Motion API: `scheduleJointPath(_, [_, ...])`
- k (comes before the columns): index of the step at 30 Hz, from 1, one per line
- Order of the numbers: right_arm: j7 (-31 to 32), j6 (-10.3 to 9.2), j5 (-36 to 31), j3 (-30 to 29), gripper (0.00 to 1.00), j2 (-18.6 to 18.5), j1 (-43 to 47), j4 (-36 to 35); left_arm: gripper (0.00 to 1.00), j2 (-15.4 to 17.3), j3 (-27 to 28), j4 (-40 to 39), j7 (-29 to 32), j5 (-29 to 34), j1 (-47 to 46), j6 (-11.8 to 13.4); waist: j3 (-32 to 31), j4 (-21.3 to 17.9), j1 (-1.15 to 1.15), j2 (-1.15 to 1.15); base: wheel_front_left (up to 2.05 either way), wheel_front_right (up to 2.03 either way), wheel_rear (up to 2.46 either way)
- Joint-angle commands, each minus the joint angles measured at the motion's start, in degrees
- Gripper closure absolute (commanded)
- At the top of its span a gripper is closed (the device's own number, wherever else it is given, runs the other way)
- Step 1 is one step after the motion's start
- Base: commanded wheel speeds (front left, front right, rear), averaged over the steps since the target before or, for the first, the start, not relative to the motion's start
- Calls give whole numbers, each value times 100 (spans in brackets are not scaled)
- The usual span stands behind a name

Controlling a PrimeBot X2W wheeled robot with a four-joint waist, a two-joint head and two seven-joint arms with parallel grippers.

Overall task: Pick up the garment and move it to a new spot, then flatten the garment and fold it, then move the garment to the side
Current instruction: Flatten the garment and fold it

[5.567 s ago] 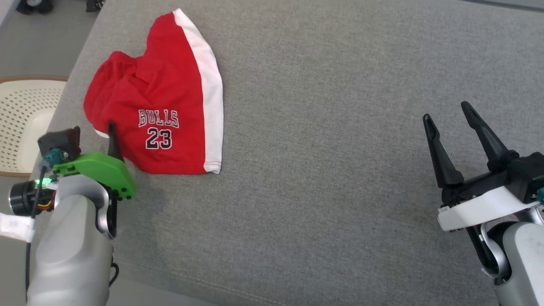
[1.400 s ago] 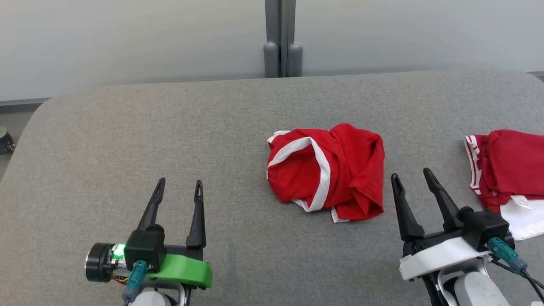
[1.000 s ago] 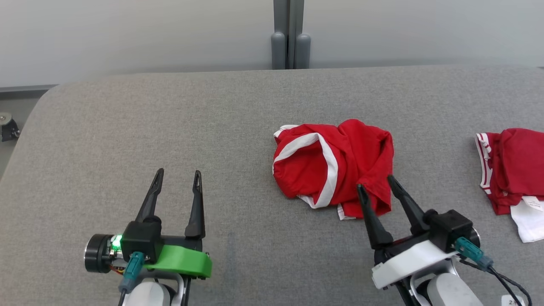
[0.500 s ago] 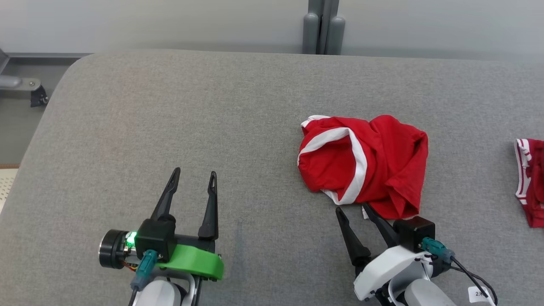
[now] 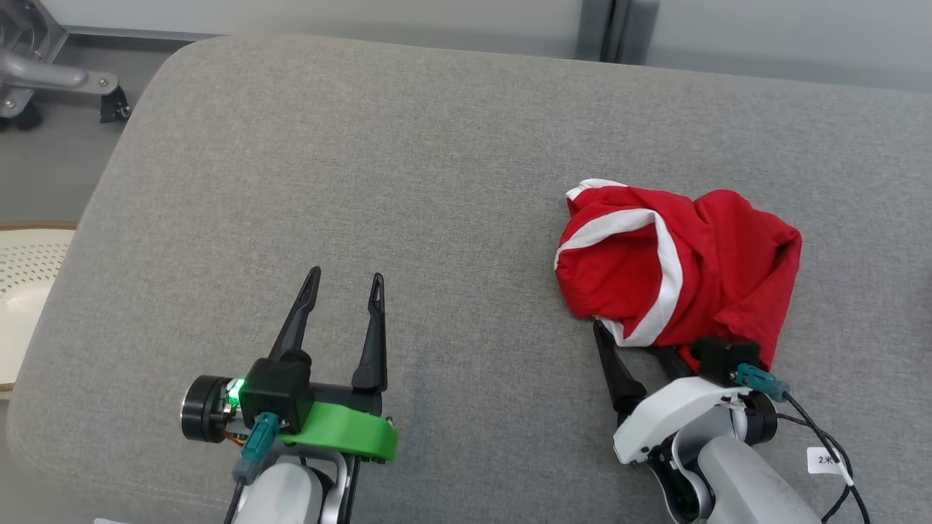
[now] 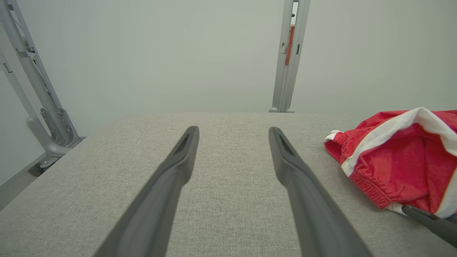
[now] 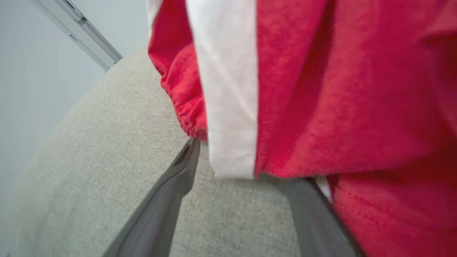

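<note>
The garment is a crumpled heap of red cloth with a white stripe, lying on the right part of the grey padded surface. My right gripper is open at the heap's near edge. Its left finger lies bare on the surface and its right finger is tucked under the hem. In the right wrist view the garment hangs over the right gripper and hides one fingertip. My left gripper stands open and empty well to the left. The left wrist view shows the left gripper with the garment at its right.
A cream perforated basket sits off the surface's left edge. A metal frame on a caster stands at the back left, and a grey post rises behind the far edge. Bare surface lies between the two grippers.
The camera has swung left, so the second red heap has left the picture. My right gripper has moved up to the garment's near edge, one finger going under the hem. The left gripper has risen and moved sideways.
</note>
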Motion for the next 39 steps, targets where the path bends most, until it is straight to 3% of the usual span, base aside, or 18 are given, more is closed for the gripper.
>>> scheduleJointPath(1, [-38, -8, 46, 13, 0, -23, -80, 66, 0, 12, 8, 17, -2, -20, -80, 47, 74, 90, 0, 0, 0, 0, 0])
scheduleJointPath(3, [-41, -8, 73, 38, 0, -19, -129, 154, 0, 11, -11, 38, -2, -23, -76, 64, 73, 113, 0, 0, 0, 0, 0])
scheduleJointPath(4, [-42, -7, 92, 42, 28, -16, -156, 205, 0, 11, -15, 52, -2, -19, -74, 73, 67, 117, 0, 0, 0, 0, 0])
scheduleJointPath(5, [-44, -6, 106, 37, 73, -16, -171, 236, 0, 11, -16, 61, -2, -17, -71, 79, 59, 115, 0, 0, 0, 0, 0])
scheduleJointPath(6, [-42, -6, 117, 36, 100, -16, -173, 259, 0, 11, -1, 78, -2, -14, -56, 93, 35, 97, 0, 0, 0, 0, 0])
scheduleJointPath(15, [-64, -7, -179, 6, 100, -37, 28, 208, 0, 12, 120, 187, -2, 32, 130, 40, -324, -361, 0, 0, 0, 0, 0])
scheduleJointPath(19, [77, -7, -420, 205, 100, -372, 169, -37, 0, 12, 169, 177, -2, 12, 205, 35, -528, -663, 0, 0, 0, 0, 0])
scheduleJointPath(23, [629, -8, -619, 526, 100, -1076, 187, -553, 0, 12, 209, 183, -2, -12, 283, 35, -686, -955, 0, 0, 0, 0, 0])
scheduleJointPath(28, [1580, -8, -774, 1000, 100, -2407, 91, -1571, 0, 12, 217, 184, -2, -68, 356, 71, -810, -1233, 0, 0, 0, 0, 0])
scheduleJointPath(33, [2148, -9, -1025, 1416, 100, -3699, 53, -2451, 0, 12, 158, 183, -2, -147, 331, 72, -846, -1420, 0, 0, 0, 0, 0])
scheduleJointPath(37, [2289, -9, -1252, 1618, 100, -4314, 207, -2741, 0, 12, 99, 190, -2, -169, 310, 94, -861, -1489, 0, 0, 0, 0, 0])
scheduleJointPath(39, [2280, -9, -1317, 1614, 100, -4411, 283, -2777, 0, 12, 85, 187, -2, -189, 318, 102, -861, -1523, 0, 0, 0, 0, 0])
